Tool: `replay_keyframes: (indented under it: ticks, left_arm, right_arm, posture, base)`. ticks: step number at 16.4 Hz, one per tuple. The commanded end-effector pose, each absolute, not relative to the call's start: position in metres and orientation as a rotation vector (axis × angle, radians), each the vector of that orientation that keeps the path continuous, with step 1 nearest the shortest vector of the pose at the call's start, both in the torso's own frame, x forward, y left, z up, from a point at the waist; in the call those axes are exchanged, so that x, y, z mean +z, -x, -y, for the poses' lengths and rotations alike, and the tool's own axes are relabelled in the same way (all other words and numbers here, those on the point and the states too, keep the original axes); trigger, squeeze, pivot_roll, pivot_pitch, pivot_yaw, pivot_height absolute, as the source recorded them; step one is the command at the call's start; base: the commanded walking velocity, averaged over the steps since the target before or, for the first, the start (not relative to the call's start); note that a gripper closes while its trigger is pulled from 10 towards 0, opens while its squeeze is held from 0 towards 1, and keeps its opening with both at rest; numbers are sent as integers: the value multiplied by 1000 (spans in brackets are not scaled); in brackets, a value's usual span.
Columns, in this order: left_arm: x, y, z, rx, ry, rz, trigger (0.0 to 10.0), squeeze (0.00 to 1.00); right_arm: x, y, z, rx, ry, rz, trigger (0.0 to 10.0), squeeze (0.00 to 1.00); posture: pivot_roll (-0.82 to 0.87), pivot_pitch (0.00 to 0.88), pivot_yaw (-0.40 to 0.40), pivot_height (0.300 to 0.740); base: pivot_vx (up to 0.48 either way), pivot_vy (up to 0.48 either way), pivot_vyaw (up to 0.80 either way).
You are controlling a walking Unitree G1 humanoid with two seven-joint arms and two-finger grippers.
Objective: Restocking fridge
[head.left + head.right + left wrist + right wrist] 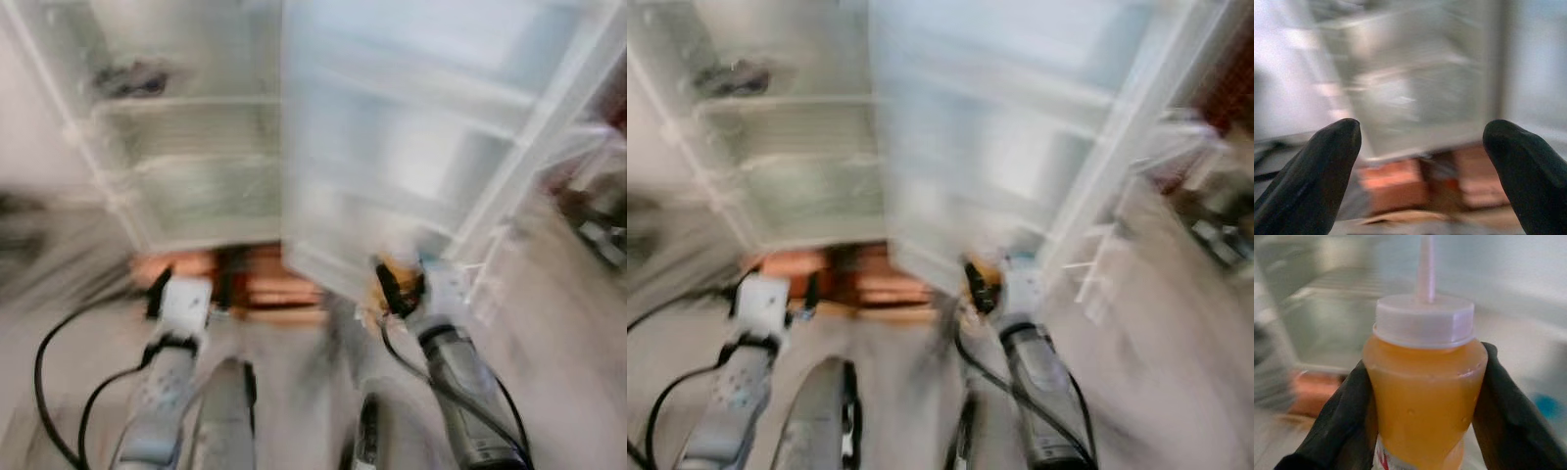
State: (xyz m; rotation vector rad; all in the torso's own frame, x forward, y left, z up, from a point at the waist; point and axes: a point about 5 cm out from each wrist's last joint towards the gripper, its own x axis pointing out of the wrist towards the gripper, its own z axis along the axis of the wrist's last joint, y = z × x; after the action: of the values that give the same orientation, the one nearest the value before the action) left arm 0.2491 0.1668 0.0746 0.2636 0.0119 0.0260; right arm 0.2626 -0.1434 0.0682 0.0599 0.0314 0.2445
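Orange squeeze bottle between right gripper jaws, before open fridge

Ahead of the left gripper, open fridge shelves; the fridge door is in front of the right gripper.

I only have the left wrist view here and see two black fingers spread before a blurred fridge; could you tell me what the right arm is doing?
Observer: The right gripper is shut on an orange sauce bottle, gripped at its sides.
Operator: Thanks, what kind of top does it have?
Observer: A white cap with a thin nozzle, pointing away from the wrist.
Operator: And where is that arm relative to the fridge?
Observer: In the head views it is raised beside the lower edge of the open fridge door, while the left gripper sits lower, near the fridge's foot.
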Motion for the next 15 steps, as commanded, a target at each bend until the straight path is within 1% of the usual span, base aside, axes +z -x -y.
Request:
replay_keyframes:
  ticks: [1,6,9,13,15]
  left_arm:
    - [59,-239,-172,50,-250,-96,10000,0]
    - [56,-234,-170,48,-217,-128,10000,0]
    - [56,-234,-168,28,-216,-127,10000,0]
    - [62,-240,-166,1,-205,-104,10000,0]
    - [62,-241,-166,3,-204,-105,10000,0]
  right_arm:
    - [78,-270,136,266,-62,3,10000,0]
    - [82,-275,139,254,-44,25,10000,0]
    - [85,-276,142,229,-32,45,10000,0]
    - [88,-277,140,222,-26,60,10000,0]
    - [89,-279,139,226,-24,66,10000,0]
  posture:
    - [107,142,-49,628]
    - [108,150,-52,628]
    - [102,155,-56,628]
    - [102,159,-57,628]
    - [102,158,-57,628]
  base:
    - [0,0,0]
    - [0,0,0]
    - [0,251,0]
    - [0,0,0]
    - [294,0,0]
